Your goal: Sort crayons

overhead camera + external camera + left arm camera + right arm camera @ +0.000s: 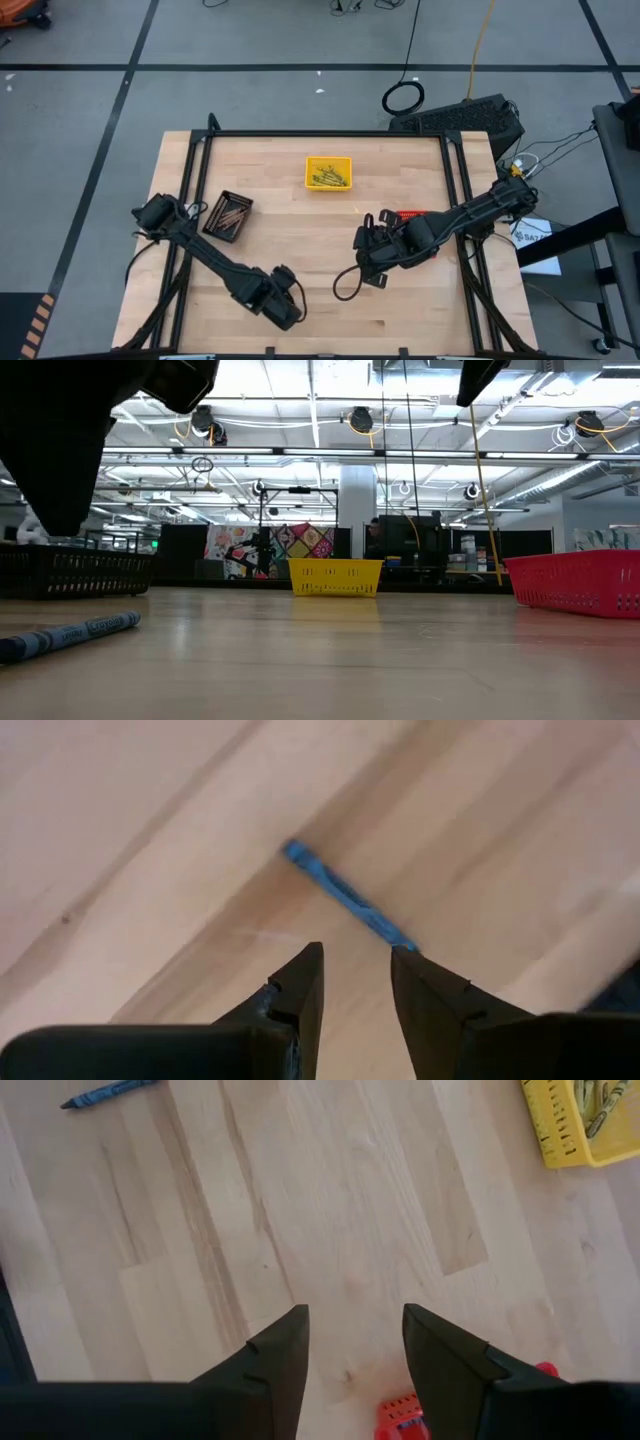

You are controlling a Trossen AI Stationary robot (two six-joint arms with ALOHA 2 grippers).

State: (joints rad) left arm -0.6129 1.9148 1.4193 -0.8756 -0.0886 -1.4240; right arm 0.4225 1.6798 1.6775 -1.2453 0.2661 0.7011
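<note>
I have the left gripper (355, 965) low over the worktop (330, 290), jaws apart and empty, with one blue crayon (348, 898) lying flat just beyond the tips. It looks the last loose one, and I judge my jaws are spread to straddle its thin shaft; one tip sits right at the crayon's near end, and I cannot tell whether it touches. The crayon is a slim paper-wrapped stick with printed lettering, round enough to roll if nudged sideways.

Taking the yellow tray (329, 172) as my landmark: it sits at the worktop's far middle, a small square basket of perforated plastic holding olive-yellow crayons (330, 179). The black tray (228, 216) is to its left and nearer me, with brownish crayons (232, 214) inside. The red tray (411, 215) is to its right and nearer, mostly hidden under the right arm. The blue crayon lies well short of the yellow tray, towards the near left, under the left gripper.

The right gripper (355, 1342) waits beside the red tray, jaws apart, holding nothing. The worktop is pale jointed wood, smooth and faintly glossy.
</note>
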